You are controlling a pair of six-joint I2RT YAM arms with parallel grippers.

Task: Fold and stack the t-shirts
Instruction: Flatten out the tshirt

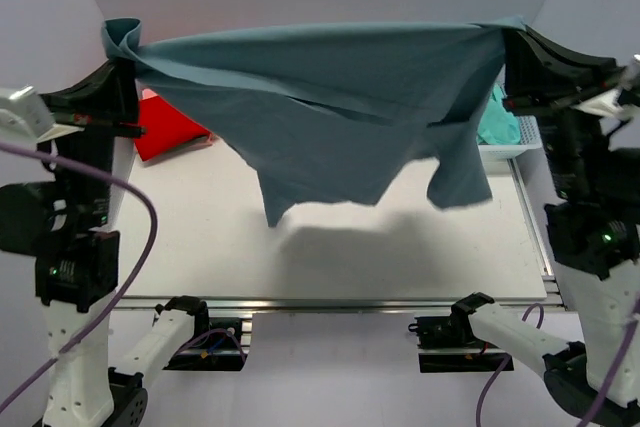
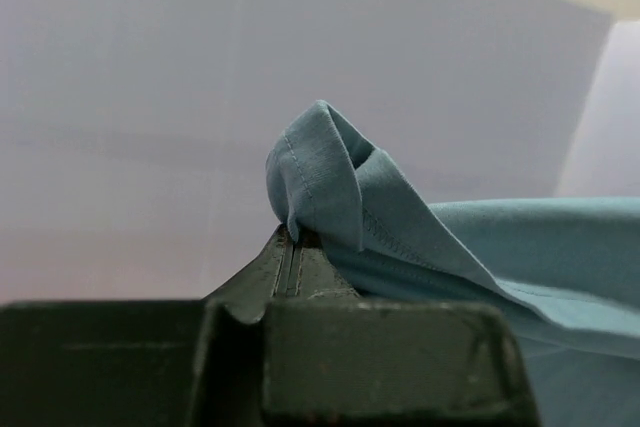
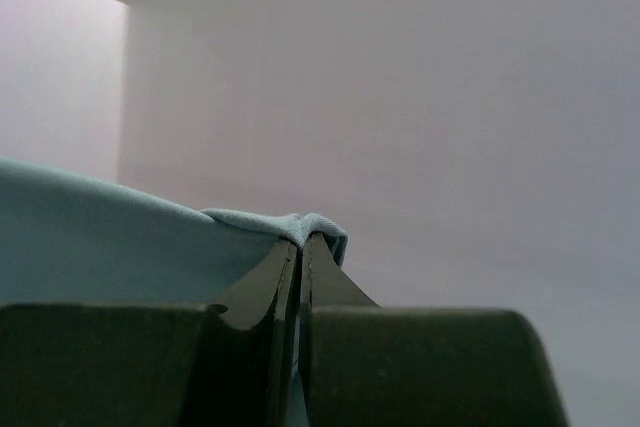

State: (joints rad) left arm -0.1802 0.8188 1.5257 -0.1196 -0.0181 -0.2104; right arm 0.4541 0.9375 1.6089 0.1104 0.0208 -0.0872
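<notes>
Hanging in the air over the table [image 1: 420, 247], the blue-grey shirt [image 1: 330, 97] is stretching between both grippers. Its top edge is pulling nearly straight and the rest is drooping in loose, uneven flaps clear of the tabletop.

Left gripper [image 2: 292, 240] is clamping a bunched, stitched hem corner, jaws fully closed on the cloth, with a fold puffing up above the tips. Right gripper [image 3: 300, 242] is pinching the opposite corner the same way, jaws pressed together, only a thin lip of fabric showing past them.

Red shirt [image 1: 165, 129] is lying on the table at far left, behind the hanging one. Teal shirt [image 1: 497, 115] is sitting at far right, apparently in the white basket [image 1: 522, 139].

Handling, as judged: the cloth is looking light, thin and limp, so it is going to sag and twist wherever unsupported. It is not looking fragile. Slipping out of the pinch is seeming the main risk, more so on the right, where little fabric is caught. Hemmed corners or shoulder seams are looking like the best holds, since doubled, stitched cloth is giving the jaws more to bite.
</notes>
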